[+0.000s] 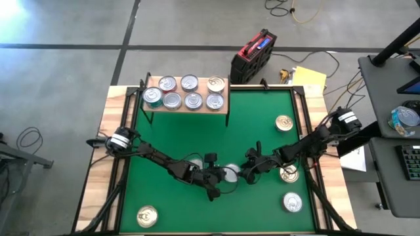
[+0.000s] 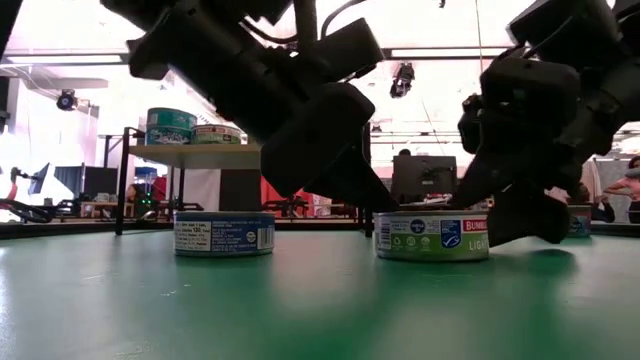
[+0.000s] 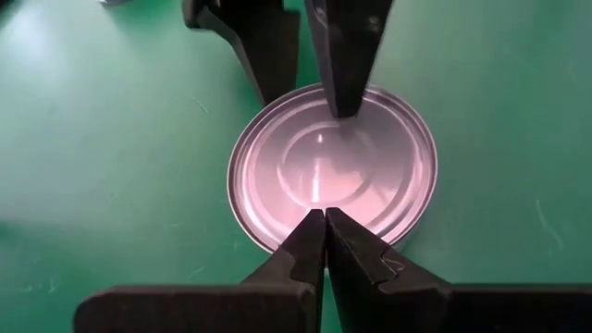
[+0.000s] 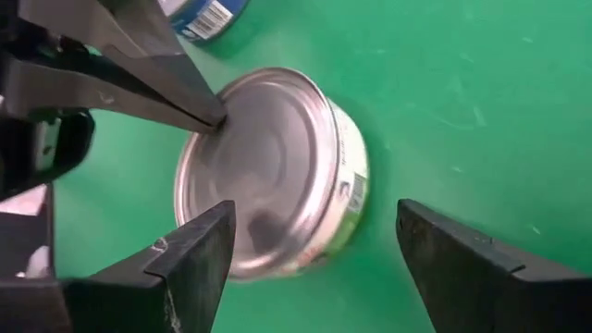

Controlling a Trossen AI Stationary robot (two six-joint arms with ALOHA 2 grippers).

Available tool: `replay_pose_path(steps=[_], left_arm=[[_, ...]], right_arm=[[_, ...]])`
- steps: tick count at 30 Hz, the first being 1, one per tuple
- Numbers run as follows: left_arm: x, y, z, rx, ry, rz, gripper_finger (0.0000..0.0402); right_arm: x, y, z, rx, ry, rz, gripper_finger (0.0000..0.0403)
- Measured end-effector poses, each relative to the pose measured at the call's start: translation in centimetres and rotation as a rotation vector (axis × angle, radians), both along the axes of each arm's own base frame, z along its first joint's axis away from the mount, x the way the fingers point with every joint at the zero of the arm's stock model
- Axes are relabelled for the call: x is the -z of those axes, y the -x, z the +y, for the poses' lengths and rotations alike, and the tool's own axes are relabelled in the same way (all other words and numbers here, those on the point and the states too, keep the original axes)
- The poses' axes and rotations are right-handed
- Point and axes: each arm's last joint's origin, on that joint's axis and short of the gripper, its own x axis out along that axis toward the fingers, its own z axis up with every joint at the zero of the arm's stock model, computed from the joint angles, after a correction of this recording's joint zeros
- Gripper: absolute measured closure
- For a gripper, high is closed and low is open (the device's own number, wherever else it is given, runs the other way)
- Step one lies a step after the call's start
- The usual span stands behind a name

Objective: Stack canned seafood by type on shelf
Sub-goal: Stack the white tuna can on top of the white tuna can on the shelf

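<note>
Green mat (image 1: 197, 124), tin (image 4: 277, 176) between right fingers (image 4: 199, 259)

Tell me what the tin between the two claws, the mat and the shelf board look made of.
Tin: bright metal, judging by its mirror-like ringed top; printed label around its side.
Mat: matte green, probably felt or rubber; finely scuffed.
Shelf board: pale unfinished-looking wood on thin black, probably metal, legs.

A: What is around the bench (image 1: 118, 105)?
B: A grey floor (image 1: 65, 72) with dark lines. A red and black box (image 1: 252, 56) sits just behind the bench.
A: And beside it?
B: A dark desk (image 1: 387, 85) with a keyboard (image 1: 410, 162).
</note>
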Motion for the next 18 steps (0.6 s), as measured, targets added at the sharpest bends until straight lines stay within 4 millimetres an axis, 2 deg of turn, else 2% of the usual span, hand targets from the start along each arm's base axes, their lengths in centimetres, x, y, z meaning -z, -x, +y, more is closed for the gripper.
replay_pose_path(steps=[7,18], left_arm=[[0.8,0.7,-0.1,-0.018,0.001,-0.067,0.0401],[1.2,1.1,0.1,-0.007,-0.006,-0.094,0.0401]], right_arm=[[0.8,-0.7,0.1,-0.016,-0.028,-0.032,0.0113],[0.4,-0.8,0.0,-0.034,-0.043,-0.059,0.0123]])
